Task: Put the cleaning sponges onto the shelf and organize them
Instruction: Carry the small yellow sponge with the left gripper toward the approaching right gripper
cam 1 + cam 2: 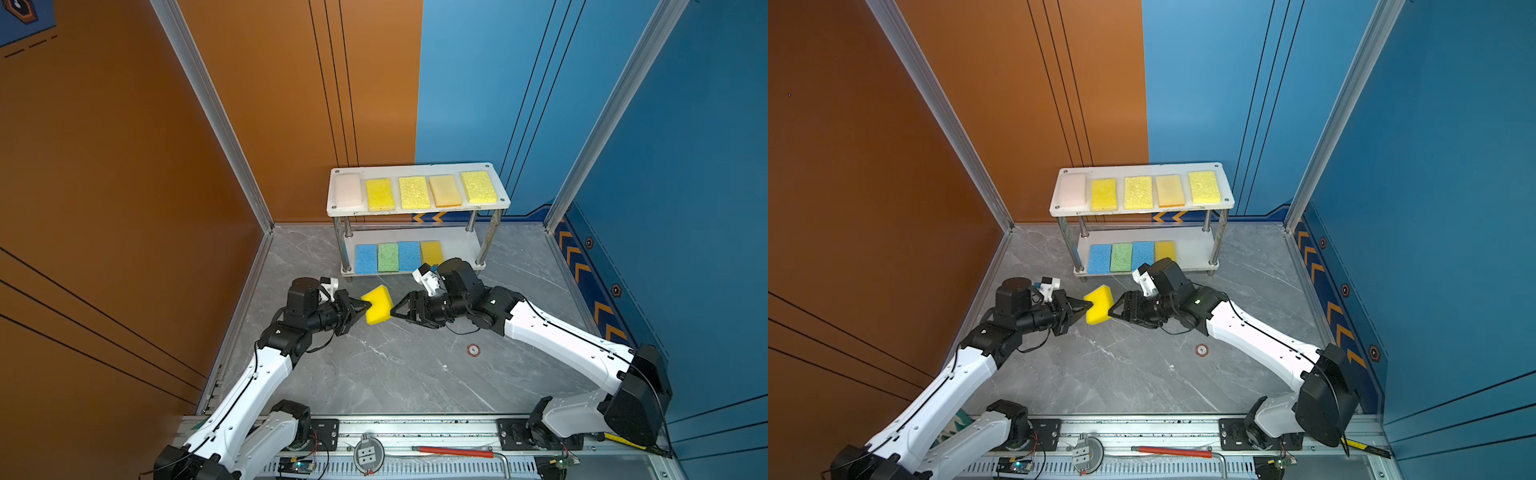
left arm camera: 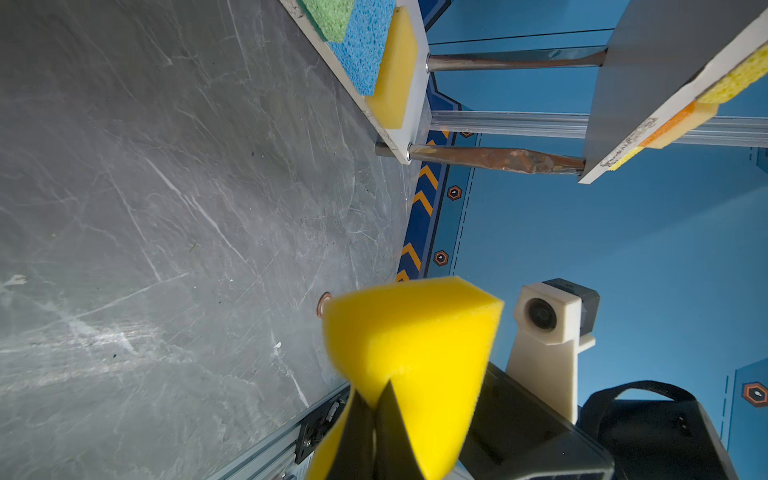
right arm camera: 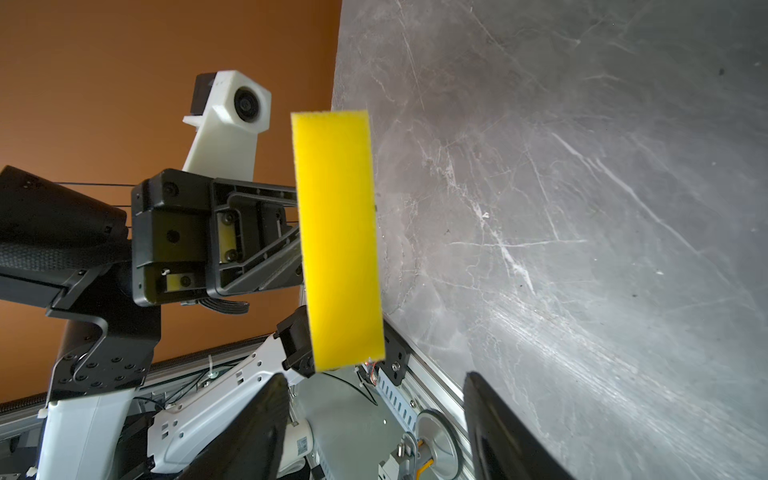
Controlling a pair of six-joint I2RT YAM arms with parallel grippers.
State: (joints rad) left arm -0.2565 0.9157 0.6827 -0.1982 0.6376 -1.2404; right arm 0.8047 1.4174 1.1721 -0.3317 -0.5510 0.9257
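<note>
Pinching the left end of a yellow sponge (image 1: 379, 306) between the left fingers (image 1: 364, 306), pressed tight into the foam. Holding it above the desk (image 1: 395, 374), just near of the shelf (image 1: 419, 211), toward the shelf's left end. Pointing the right fingers (image 1: 395, 311) at the sponge's right end, spread wide, tips just beside it; contact not discernible.

Counting five on the top board (image 1: 415, 171): pinkish-white sponge (image 1: 348, 190) at far left, then four yellowish sponges (image 1: 414, 192). Counting four on the lower board (image 1: 459, 249), bunched left: left blue sponge (image 1: 366, 259), green sponge (image 1: 388, 257), right blue sponge (image 1: 409, 255), shelved yellow sponge (image 1: 432, 252).
</note>
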